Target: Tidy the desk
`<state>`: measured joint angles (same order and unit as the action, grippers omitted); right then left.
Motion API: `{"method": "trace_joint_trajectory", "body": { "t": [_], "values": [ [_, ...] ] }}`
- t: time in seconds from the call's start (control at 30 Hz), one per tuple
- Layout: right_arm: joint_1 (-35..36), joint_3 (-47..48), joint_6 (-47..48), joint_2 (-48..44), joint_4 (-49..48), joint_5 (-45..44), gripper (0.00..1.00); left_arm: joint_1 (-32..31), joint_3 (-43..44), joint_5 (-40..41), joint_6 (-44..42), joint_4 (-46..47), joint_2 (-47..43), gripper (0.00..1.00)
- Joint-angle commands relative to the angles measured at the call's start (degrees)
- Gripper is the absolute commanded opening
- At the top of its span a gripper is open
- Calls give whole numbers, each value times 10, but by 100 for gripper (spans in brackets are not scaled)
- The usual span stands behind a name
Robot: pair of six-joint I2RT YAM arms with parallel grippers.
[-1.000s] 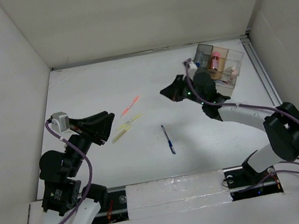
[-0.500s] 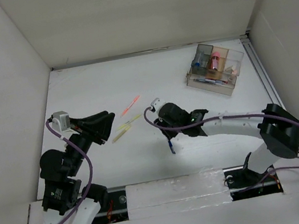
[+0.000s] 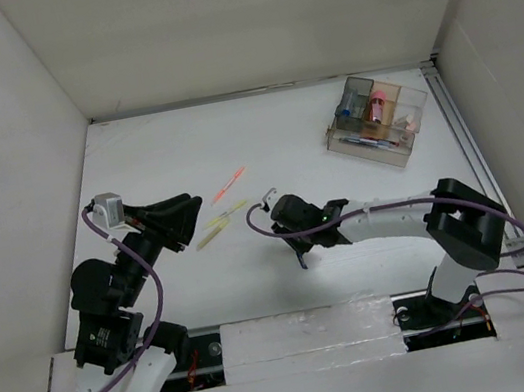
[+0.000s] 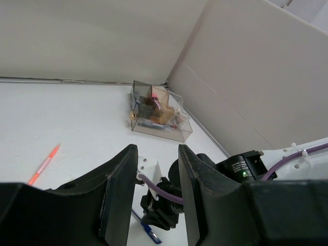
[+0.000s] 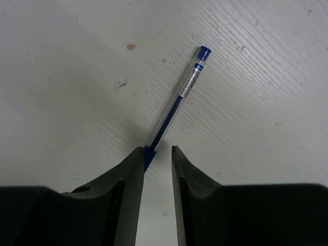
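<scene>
The white desk [image 3: 153, 154] holds a blue pen [image 3: 301, 258] near its front middle. My right gripper [image 3: 297, 222] points down over that pen. In the right wrist view its jaws [image 5: 156, 148] are open with a narrow gap, and the blue pen [image 5: 179, 97] lies on the desk with its near end between the fingertips, against the left finger. My left gripper [image 3: 185, 222] is open and empty, held above the desk's left side. In the left wrist view [image 4: 157, 154] it looks toward the right gripper [image 4: 164, 210] and the pen [image 4: 146, 231].
A clear compartmented organizer [image 3: 379, 120] with small items stands at the back right, also in the left wrist view [image 4: 159, 113]. Two yellow-green pens [image 3: 219, 226] and an orange-red pen [image 3: 228, 184] lie left of centre. A metal rail [image 3: 467, 150] runs along the right edge. White walls surround the desk.
My right arm swung from beside the organizer across to the blue pen and came down over its end. The left arm has not moved.
</scene>
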<state>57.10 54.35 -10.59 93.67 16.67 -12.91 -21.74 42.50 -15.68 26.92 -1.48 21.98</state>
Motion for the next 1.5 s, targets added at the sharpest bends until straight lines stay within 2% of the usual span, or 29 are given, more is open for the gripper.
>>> {"method": "trace_joint_trajectory", "body": {
  "t": [0.0,0.1,0.23,0.4,0.57,0.8,0.87,0.93,1.0,1.13,1.3,1.47],
  "values": [
    [5,-6,-13,8,-16,-9,33,1,0,-6,-2,35,2,33],
    [-1,-16,-15,16,-33,-8,30,1,4,-5,-2,36,3,33],
    [-7,-20,-18,29,-51,10,21,1,0,-6,-1,36,0,33],
    [-15,-20,-16,42,-63,31,19,1,1,-10,-1,35,3,33],
    [-27,-29,-20,28,-68,27,8,1,1,-8,-1,37,2,33],
    [-52,-43,-4,1,-75,73,11,1,1,-9,-1,37,1,33],
    [-52,-40,-4,12,-71,68,3,1,0,-11,-1,35,-1,33],
    [-52,-55,-16,7,-84,60,0,1,-1,-7,-2,37,-3,33],
    [-52,-65,-22,-9,-100,57,0,1,1,-8,-2,37,-2,33],
    [-73,-85,-42,-100,-124,42,0,1,0,-11,-1,38,-1,33],
    [-155,-135,-88,-203,-207,70,0,1,0,-14,-1,36,1,33],
    [-241,-169,-149,-306,-254,41,0,1,0,-14,-1,37,0,33]
  ]
}}
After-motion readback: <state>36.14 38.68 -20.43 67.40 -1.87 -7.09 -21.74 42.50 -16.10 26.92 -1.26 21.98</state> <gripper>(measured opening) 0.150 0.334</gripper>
